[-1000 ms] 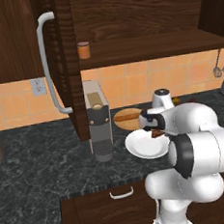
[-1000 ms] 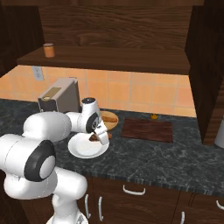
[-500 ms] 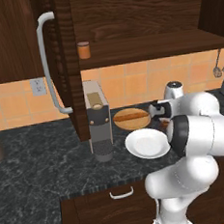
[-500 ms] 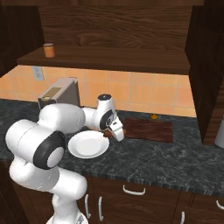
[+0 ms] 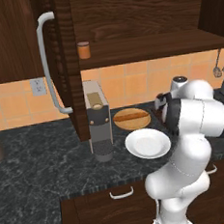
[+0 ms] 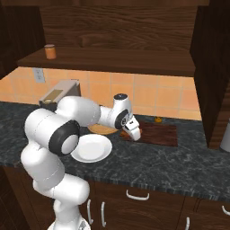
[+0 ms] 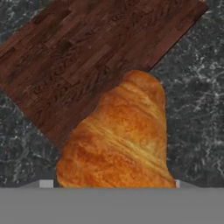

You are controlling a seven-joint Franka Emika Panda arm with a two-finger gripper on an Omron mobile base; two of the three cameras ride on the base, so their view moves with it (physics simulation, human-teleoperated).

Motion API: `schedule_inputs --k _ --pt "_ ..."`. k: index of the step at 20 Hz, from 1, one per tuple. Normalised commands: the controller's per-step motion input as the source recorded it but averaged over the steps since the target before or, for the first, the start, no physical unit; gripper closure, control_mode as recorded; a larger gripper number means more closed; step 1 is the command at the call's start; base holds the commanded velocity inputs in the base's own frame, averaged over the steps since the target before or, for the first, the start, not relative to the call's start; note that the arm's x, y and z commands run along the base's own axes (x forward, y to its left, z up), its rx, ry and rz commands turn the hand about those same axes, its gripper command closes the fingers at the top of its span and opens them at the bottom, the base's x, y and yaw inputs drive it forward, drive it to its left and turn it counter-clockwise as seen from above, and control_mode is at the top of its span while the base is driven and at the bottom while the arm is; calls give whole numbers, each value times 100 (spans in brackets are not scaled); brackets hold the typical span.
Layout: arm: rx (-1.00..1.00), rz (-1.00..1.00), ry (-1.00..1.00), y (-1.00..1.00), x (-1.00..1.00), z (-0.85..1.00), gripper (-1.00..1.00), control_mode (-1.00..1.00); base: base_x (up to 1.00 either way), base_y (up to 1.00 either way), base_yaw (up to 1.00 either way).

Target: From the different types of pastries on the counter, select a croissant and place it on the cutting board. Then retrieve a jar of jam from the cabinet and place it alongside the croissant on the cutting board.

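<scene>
From the left, a jar (image 5: 83,50) stands on the open cabinet (image 5: 141,48) shelf above the dark marbled counter (image 5: 37,174). From the right, the gripper (image 6: 134,133) hangs at the cutting board's (image 6: 157,134) left edge. The hand camera shows the croissant (image 7: 120,140) clamped between the fingers, above that edge.

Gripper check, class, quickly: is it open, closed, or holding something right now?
Gripper: closed on the croissant, carried at the near corner of the cutting board.
</scene>
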Motion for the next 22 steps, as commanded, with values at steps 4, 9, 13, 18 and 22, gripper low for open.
schedule_inputs --k 4,9,13,18,22 --pt "-7 0 0 -40 50 0 100 -100 0 0 0" --pt "-2 0 0 -20 56 1 100 -100 0 0 0" --pt "0 0 0 -24 70 2 100 -100 0 0 0" --pt "0 -2 3 -13 70 -3 100 -100 0 0 0" --pt "0 -10 13 0 85 -42 100 -100 0 0 0"
